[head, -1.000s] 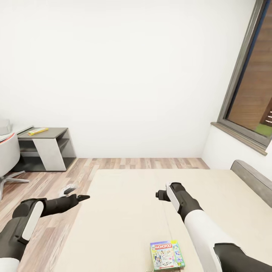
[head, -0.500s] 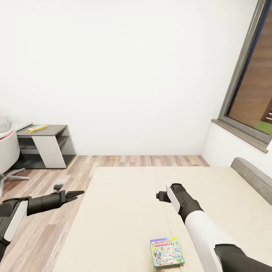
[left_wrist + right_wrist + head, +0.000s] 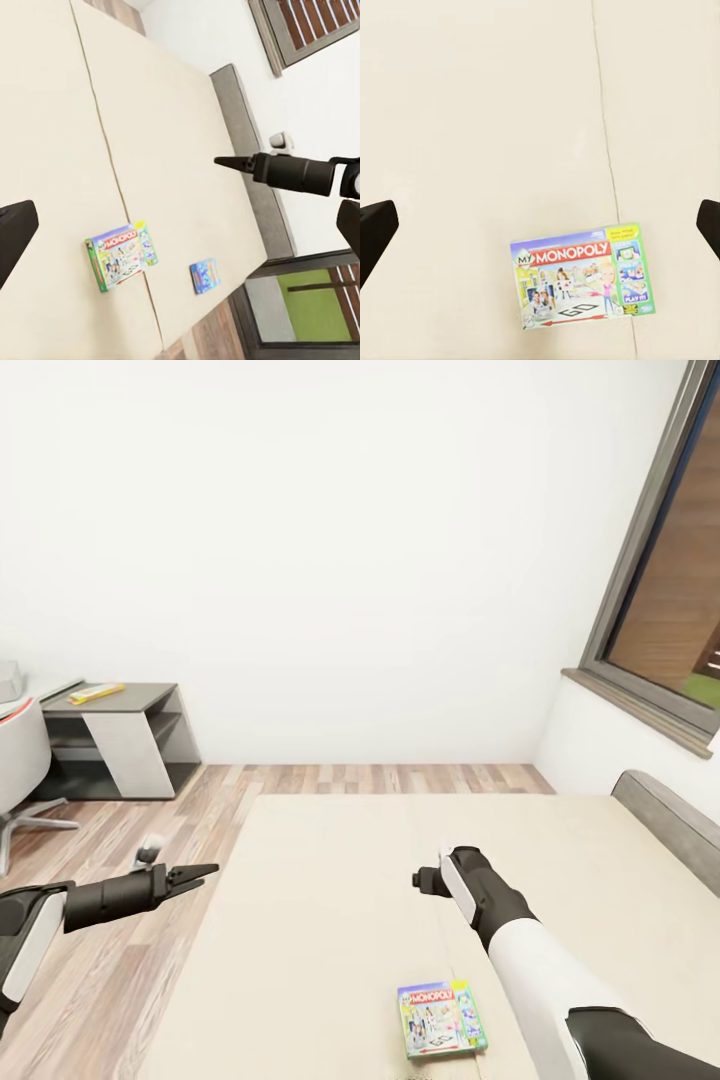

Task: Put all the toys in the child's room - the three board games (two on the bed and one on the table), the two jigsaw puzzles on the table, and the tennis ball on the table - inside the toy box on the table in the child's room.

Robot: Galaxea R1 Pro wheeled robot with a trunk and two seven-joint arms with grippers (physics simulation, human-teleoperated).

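Observation:
A white-green "MONOPOLY" board game lies flat on the beige bed, near its close edge. My right gripper hovers open above the mattress, beyond the box, empty. In the left wrist view the same box lies beside a small blue board game close to the mattress edge. Over the floor left of the bed, my left gripper is open and empty. The table's dark grey wing stands at the far left with a flat yellow item on it.
A grey chair stands by the desk at the left edge. The grey headboard and a window are on the right. Wood floor runs between desk and bed; a white wall is behind.
The whole view has shifted a little, so the camera moved. My left arm has moved further left. The right arm and the Monopoly box have kept their places.

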